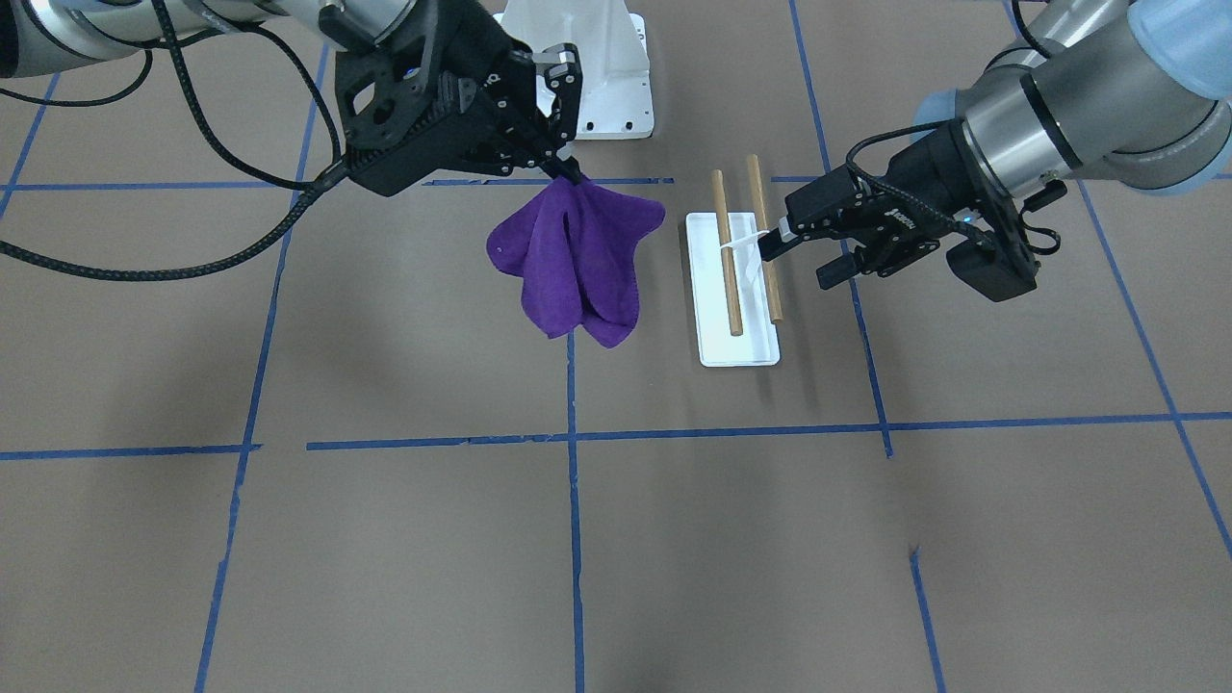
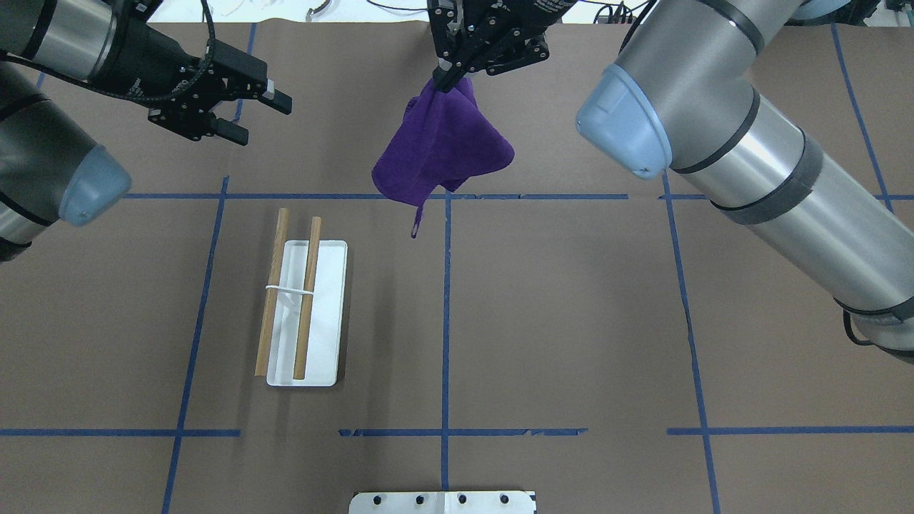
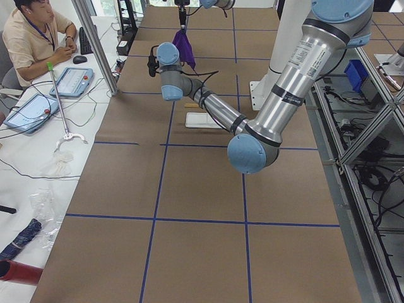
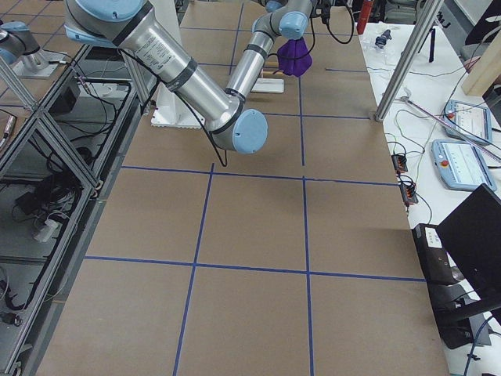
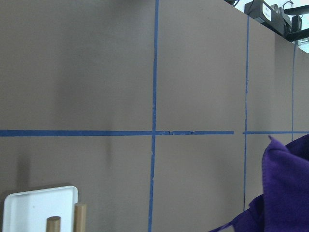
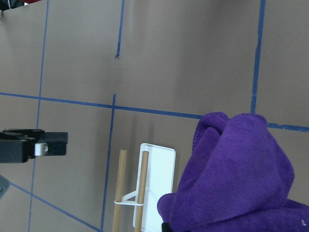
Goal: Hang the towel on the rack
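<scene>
While my right gripper point(image 1: 568, 171) pinches its bunched top, towel point(image 1: 576, 260): limp, light, I judge.
Left gripper point(image 2: 258, 120): spread, empty.
Rack point(image 2: 335, 314): 2 dowels point(image 2: 308, 296) bare.

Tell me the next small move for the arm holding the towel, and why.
Probably carry the right gripper sideways toward the rack: the towel hangs pinched near its middle, off to one side of the rack, whose dowels are bare.

We log a robotics lab: brown table point(image 3: 202, 252) gridded with blue tape point(image 3: 158, 218), aluminium framing point(image 3: 95, 44) at its operator-side edge, seated operator point(image 3: 31, 35) with teach pendants point(image 3: 71, 81) on the adjoining bench point(image 3: 25, 158).
</scene>
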